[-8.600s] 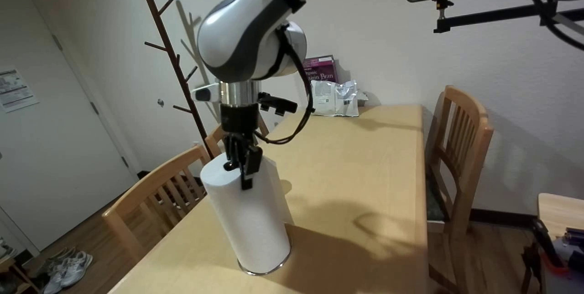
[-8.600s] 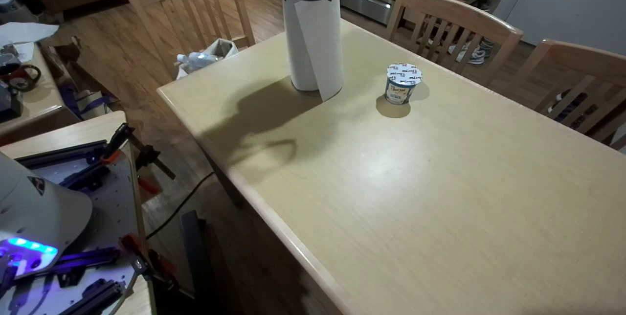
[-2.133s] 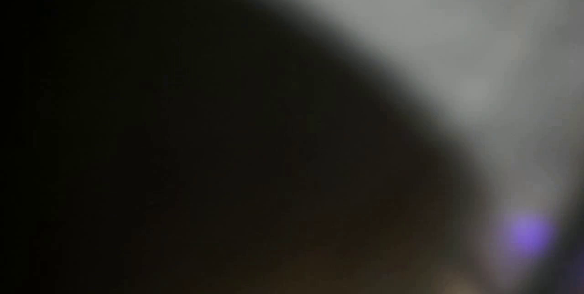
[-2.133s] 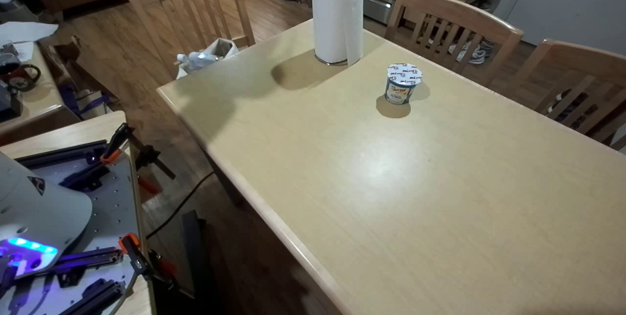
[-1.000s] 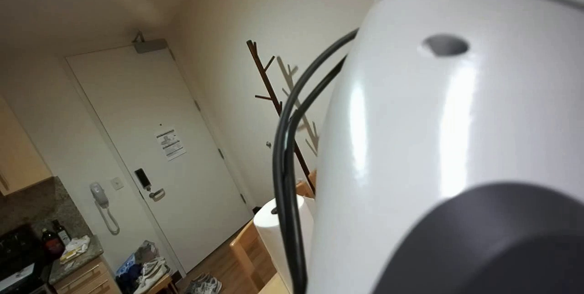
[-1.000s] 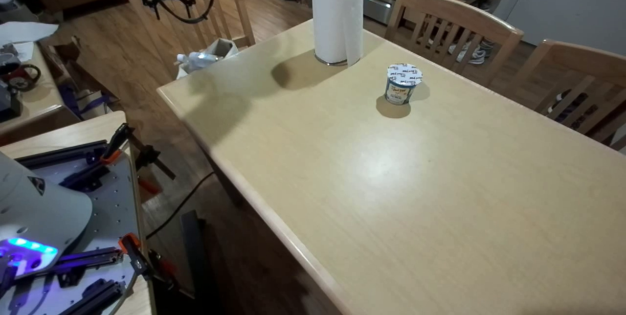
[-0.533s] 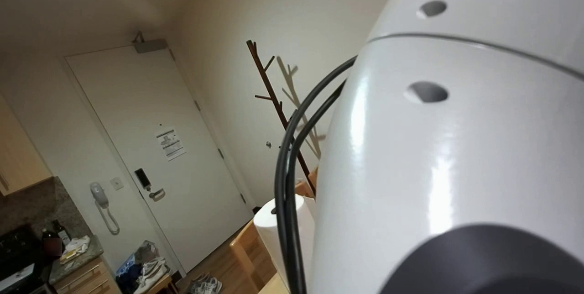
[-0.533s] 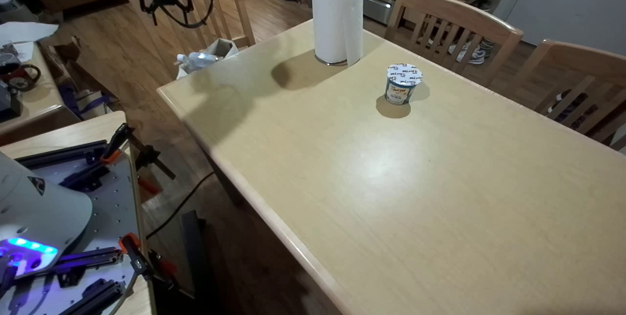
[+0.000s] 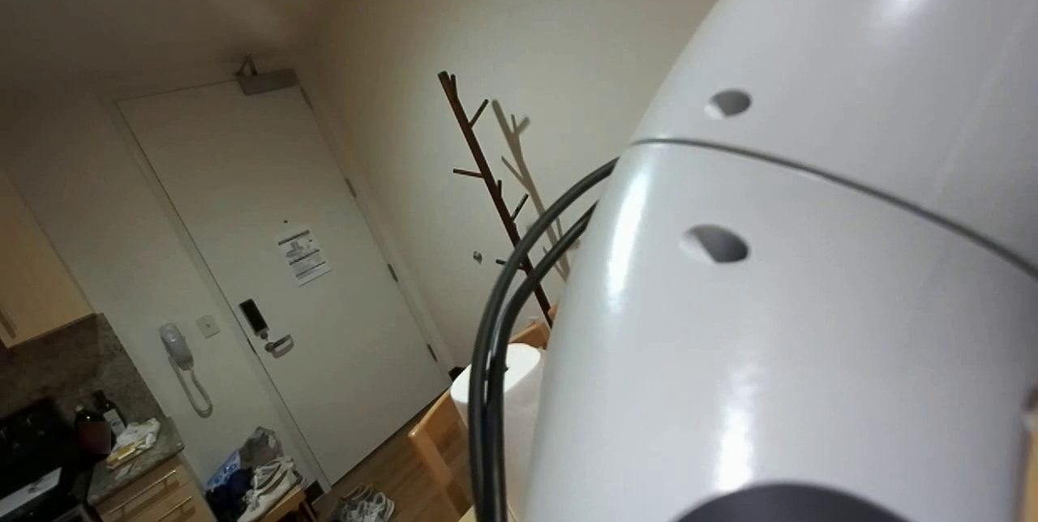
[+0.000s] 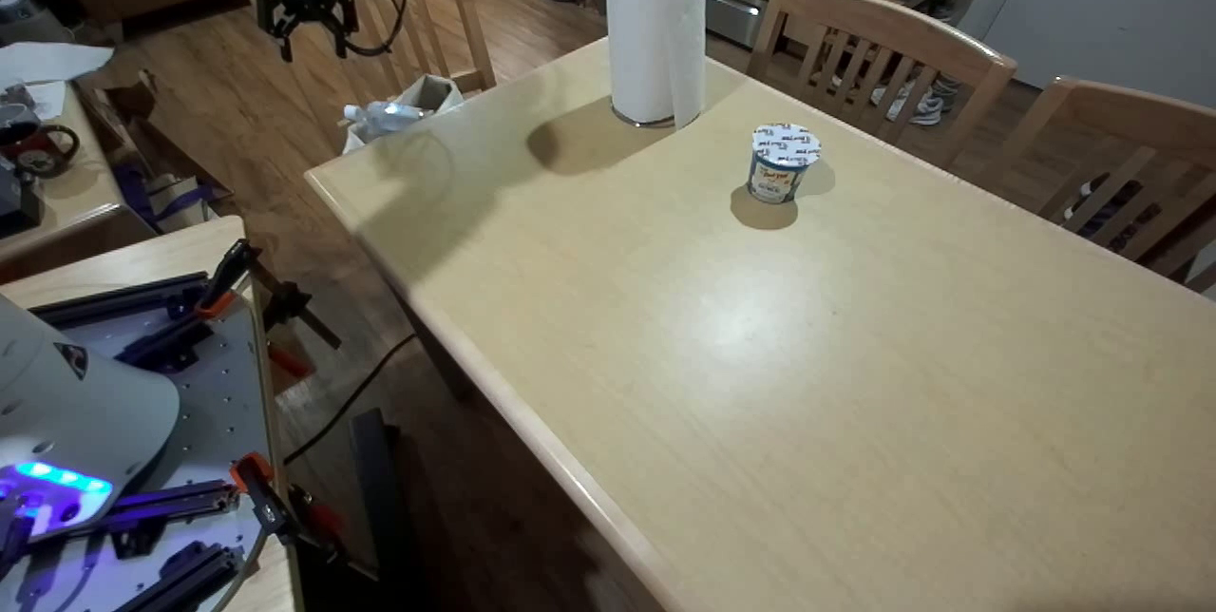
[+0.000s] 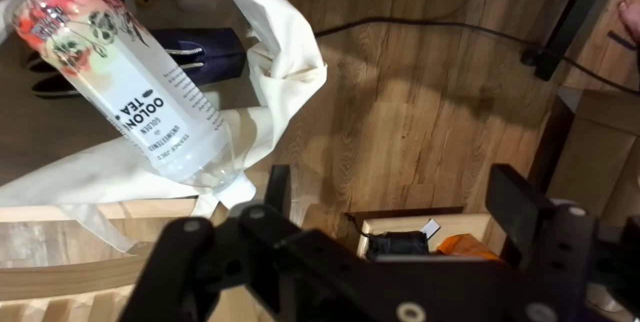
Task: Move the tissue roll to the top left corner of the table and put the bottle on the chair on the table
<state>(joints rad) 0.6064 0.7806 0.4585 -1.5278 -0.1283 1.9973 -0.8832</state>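
The white tissue roll [image 10: 654,28] stands upright at the far corner of the wooden table [image 10: 608,308]; an exterior view shows part of the roll [image 9: 519,404] behind the arm's cables. A clear bottle [image 10: 388,118] lies tilted in a cloth bag on the chair [image 10: 465,13] beside the table. In the wrist view the bottle [image 11: 145,92], labelled oolong tea, is at upper left, its white cap toward my left finger. My gripper [image 10: 313,51] hangs above and left of the bottle, well away from the roll. Its fingers [image 11: 515,202] are wide apart with nothing between them.
A small lidded cup [image 10: 781,165] stands on the table near the roll. The cream bag [image 11: 285,62] surrounds the bottle. Two more chairs [image 10: 883,32] line the table's far side. A side table [image 10: 66,184] holds a mug. The arm [image 9: 770,303] fills much of an exterior view.
Earlier my gripper was at the roll's top; the roll has since shifted toward the far corner and been let go. Lately the gripper has moved far sideways and down, to above the chair. An exterior view now looks elsewhere.
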